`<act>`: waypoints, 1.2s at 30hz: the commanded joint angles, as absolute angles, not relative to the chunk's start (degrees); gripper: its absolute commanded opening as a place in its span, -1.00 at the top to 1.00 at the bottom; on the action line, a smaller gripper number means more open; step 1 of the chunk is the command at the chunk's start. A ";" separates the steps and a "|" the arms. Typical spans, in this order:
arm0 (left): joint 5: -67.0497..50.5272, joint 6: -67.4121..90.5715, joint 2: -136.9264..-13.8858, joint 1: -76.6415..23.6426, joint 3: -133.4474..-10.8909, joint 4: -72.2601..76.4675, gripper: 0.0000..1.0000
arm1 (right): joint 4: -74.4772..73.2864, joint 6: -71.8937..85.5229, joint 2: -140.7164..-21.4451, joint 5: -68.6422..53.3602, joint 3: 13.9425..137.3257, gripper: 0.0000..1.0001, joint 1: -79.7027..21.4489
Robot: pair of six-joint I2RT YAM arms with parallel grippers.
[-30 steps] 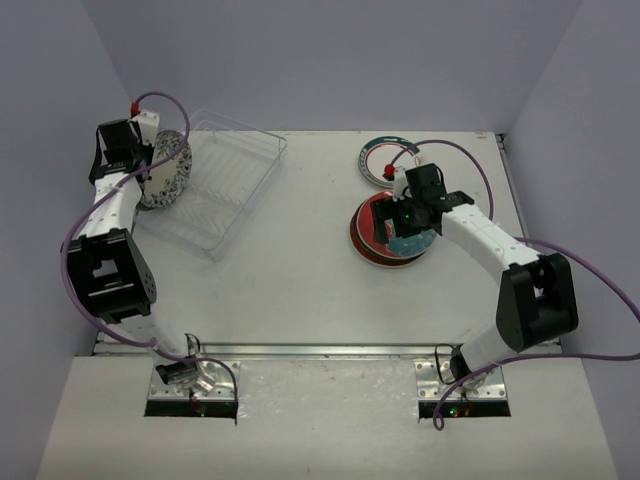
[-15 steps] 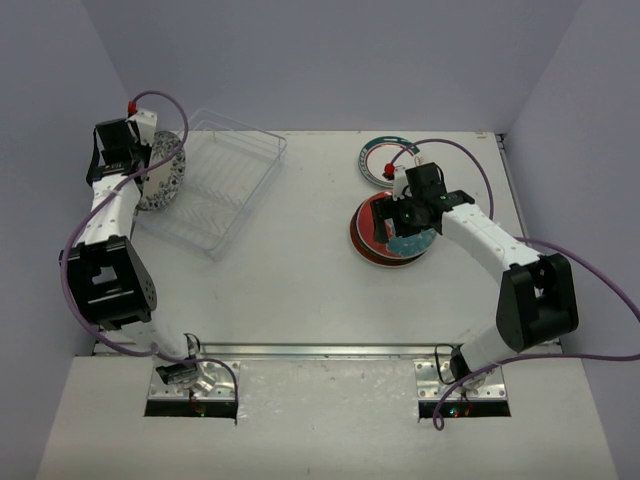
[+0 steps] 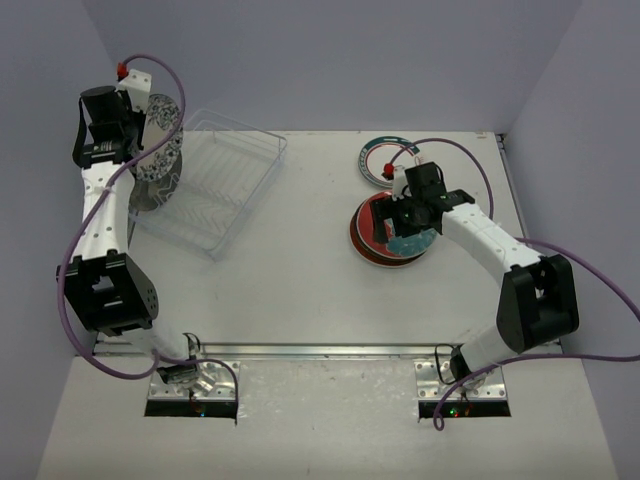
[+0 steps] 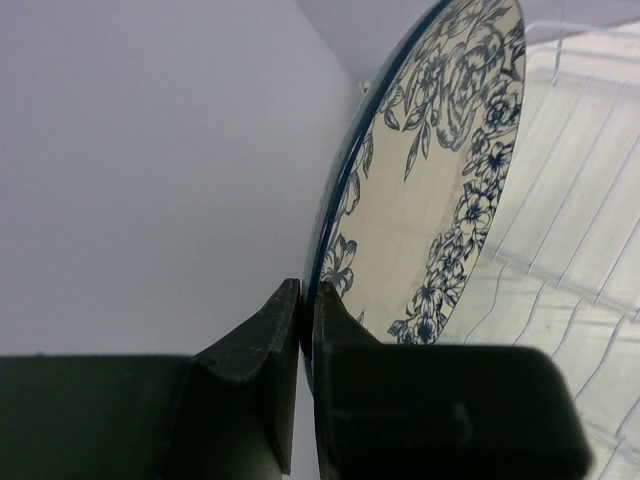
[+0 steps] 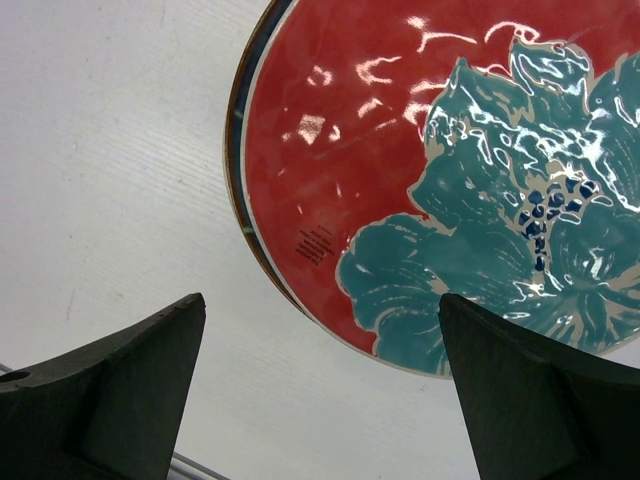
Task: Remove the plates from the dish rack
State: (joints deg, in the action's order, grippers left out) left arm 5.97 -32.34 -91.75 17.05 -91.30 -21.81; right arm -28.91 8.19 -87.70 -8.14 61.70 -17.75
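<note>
Cream china patterned with dark blue flowers, the round dark-rimmed plate [image 4: 440,200] is pinched at its lower rim by the left jaws, which are closed tight onto the thin edge with one finger on each face. The overhead view shows this plate [image 3: 158,142] held on edge above the far left end of the clear ribbed plastic dish rack [image 3: 225,190], beside the left wall. It stands near upright, probably because that is how the rack's slots [image 4: 570,250] hold a plate, and a rim grip is the only hold two narrow fingers can get on it. Well apart on the right of the white tabletop [image 3: 300,270], the right jaws hang spread wide and grip nothing, just above a glossy red plate with a teal flower [image 5: 340,150]. That plate lies flat on top of a small stack, the dark rim of another plate [image 5: 236,130] showing beneath it. Stacking flat saves room and keeps the pile steady. Just beyond the stack lies a white plate with a teal and red ring [image 3: 382,160], flat and alone.
</note>
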 commanded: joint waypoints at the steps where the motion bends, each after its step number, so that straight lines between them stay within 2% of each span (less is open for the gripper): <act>1: 4.89 -29.84 -85.08 16.31 -98.48 -14.36 1.00 | -28.17 8.83 -85.47 -9.09 64.99 -0.98 -18.28; 16: -16.01 -17.05 -83.17 15.91 -100.31 -32.11 1.00 | -27.72 11.64 -86.57 -16.56 66.28 -0.97 -18.37; 26: -24.76 -7.93 -81.29 15.91 -97.46 -35.08 1.00 | -27.10 14.86 -88.07 -24.65 67.85 -0.97 -18.37; 36: -34.18 -1.07 -80.40 16.18 -95.04 -36.29 1.00 | -15.04 26.64 -89.02 -39.24 66.44 -0.98 -18.37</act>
State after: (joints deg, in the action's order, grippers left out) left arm -25.79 -7.03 -84.59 16.19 -94.61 -42.83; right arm -23.68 19.93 -88.23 -30.38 65.39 -18.15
